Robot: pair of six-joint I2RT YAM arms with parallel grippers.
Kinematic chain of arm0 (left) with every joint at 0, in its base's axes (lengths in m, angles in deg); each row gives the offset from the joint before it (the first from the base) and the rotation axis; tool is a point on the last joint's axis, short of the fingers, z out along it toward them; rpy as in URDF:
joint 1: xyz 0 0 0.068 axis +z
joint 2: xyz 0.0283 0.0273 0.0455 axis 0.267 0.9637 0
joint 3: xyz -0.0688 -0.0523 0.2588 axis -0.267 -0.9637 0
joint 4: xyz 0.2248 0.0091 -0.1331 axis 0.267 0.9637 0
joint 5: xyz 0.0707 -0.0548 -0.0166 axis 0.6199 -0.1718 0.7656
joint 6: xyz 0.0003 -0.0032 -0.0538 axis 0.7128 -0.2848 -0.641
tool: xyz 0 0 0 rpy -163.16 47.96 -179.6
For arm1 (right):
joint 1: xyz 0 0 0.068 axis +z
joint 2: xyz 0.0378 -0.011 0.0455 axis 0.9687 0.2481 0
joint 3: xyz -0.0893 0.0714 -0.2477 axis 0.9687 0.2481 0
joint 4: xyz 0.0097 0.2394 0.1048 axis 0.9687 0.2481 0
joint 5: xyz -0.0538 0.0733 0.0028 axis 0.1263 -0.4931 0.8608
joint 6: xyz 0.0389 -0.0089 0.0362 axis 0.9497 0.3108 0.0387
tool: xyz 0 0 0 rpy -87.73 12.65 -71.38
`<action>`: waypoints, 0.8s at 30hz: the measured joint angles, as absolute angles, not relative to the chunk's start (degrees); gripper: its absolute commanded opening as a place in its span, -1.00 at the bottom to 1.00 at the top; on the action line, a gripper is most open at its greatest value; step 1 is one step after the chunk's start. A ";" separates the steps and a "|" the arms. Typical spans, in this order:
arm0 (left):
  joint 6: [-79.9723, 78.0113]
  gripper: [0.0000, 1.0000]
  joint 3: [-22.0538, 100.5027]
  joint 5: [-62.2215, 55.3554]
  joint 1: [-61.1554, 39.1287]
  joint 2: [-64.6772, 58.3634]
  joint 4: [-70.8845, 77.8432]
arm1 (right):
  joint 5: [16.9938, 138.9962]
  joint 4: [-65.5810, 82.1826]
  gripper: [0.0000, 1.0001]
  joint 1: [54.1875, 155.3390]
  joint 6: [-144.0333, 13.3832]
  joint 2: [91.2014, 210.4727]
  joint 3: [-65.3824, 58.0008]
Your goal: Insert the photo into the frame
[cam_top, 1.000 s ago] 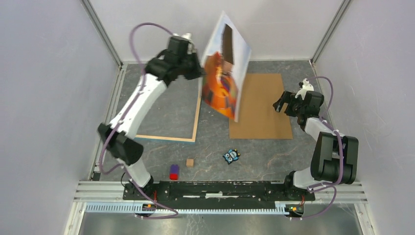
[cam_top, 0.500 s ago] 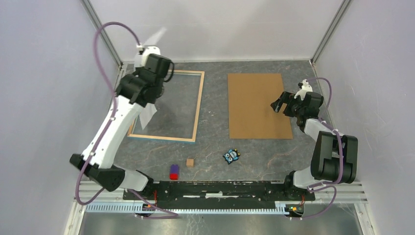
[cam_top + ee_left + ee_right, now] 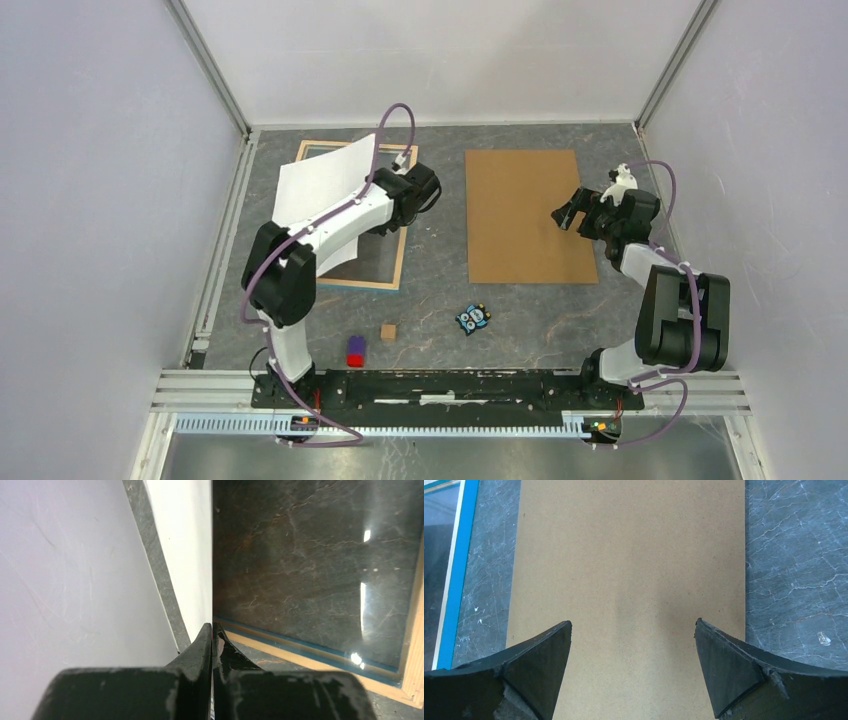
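The photo (image 3: 325, 195) shows only its plain white back and hangs tilted over the left part of the frame (image 3: 403, 240), which lies flat with its wood-coloured rim up. My left gripper (image 3: 392, 212) is shut on the photo's right edge. In the left wrist view the fingers (image 3: 202, 640) pinch the sheet edge-on, its white back (image 3: 185, 555) to the left and the frame's glass and rim (image 3: 310, 647) below. My right gripper (image 3: 572, 213) is open and empty above the right side of the brown backing board (image 3: 520, 215), as the right wrist view (image 3: 634, 630) shows.
A small blue owl figure (image 3: 473, 318), a wooden cube (image 3: 388, 331) and a red-and-purple block (image 3: 355, 350) lie near the front. Enclosure walls stand on the left, back and right. The frame's blue edge (image 3: 456, 580) shows left of the board (image 3: 629, 555).
My left arm swung the photo from upright over the middle, balloon side showing, out to the left and back; it now hangs white-side up over the frame. The right arm barely moved.
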State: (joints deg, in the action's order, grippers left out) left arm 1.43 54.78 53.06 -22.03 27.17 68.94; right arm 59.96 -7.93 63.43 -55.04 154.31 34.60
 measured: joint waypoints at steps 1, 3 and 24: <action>1.91 -0.96 54.78 53.06 -22.34 27.65 68.56 | 59.96 -8.00 0.96 63.43 -55.04 154.51 34.60; 3.27 -0.96 54.32 53.08 -23.15 28.00 66.90 | 59.96 -8.11 0.96 63.43 -55.04 155.03 34.60; 7.24 -0.96 53.53 53.12 -26.93 33.84 59.14 | 59.72 -8.55 0.97 63.43 -54.84 156.87 34.60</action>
State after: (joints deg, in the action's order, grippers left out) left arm 7.24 53.53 53.12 -26.93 33.84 59.14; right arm 59.72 -8.55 63.43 -54.84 156.87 34.60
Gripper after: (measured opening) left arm 0.029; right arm 0.982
